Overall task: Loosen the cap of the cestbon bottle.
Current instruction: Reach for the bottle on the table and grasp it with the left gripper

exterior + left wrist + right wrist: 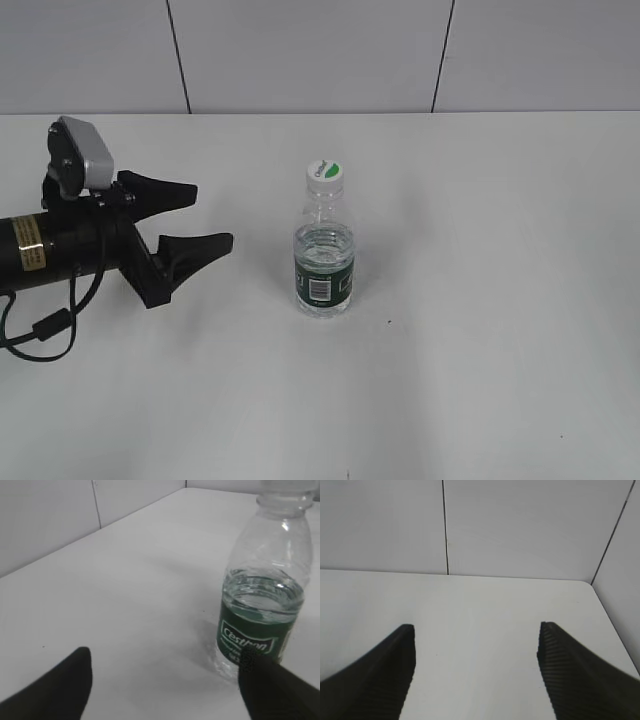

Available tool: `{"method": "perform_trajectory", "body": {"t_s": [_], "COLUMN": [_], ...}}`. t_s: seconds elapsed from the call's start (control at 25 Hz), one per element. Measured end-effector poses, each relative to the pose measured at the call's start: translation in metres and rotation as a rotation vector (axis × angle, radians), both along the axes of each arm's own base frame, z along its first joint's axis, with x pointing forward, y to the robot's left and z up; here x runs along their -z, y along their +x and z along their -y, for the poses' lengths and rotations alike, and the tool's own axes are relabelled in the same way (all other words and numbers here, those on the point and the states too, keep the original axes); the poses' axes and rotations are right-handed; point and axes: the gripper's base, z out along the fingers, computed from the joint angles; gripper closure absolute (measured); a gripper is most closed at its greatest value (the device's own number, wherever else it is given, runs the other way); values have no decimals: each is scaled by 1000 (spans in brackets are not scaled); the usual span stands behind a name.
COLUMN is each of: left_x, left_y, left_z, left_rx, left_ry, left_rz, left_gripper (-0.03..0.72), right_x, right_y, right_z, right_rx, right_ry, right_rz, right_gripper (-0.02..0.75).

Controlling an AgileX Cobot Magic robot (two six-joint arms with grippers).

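Observation:
The cestbon bottle (323, 265) stands upright in the middle of the white table, clear plastic with a dark green label band and a barcode patch. Its white and green cap (324, 173) sits on the neck. My left gripper (213, 215) is open and empty, a short way to the left of the bottle, jaws pointing at it. In the left wrist view the bottle (262, 590) stands just past the right jaw of the left gripper (165, 665); the cap is cut off by the top edge. My right gripper (476, 630) is open and empty over bare table; it is out of the exterior view.
The white table (480, 380) ends at a grey panelled wall (300, 50) behind. The right wrist view shows the table's far right corner (587, 582) meeting the walls.

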Motion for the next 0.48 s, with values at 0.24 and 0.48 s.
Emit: {"method": "perform_trajectory", "body": {"t_s": [0.24, 0.48], "left_x": [-2, 11], "left_y": [-1, 2], "left_z": [2, 6], "left_rx": [29, 114], "left_ry": [-33, -18], "left_rz": [16, 3], "left_gripper": [122, 119], "right_x": [0, 0], "right_y": [0, 0], "right_z": [0, 0], "right_rx": [0, 0], "right_ry": [0, 0], "right_rz": [0, 0], "right_gripper": [157, 157]}}
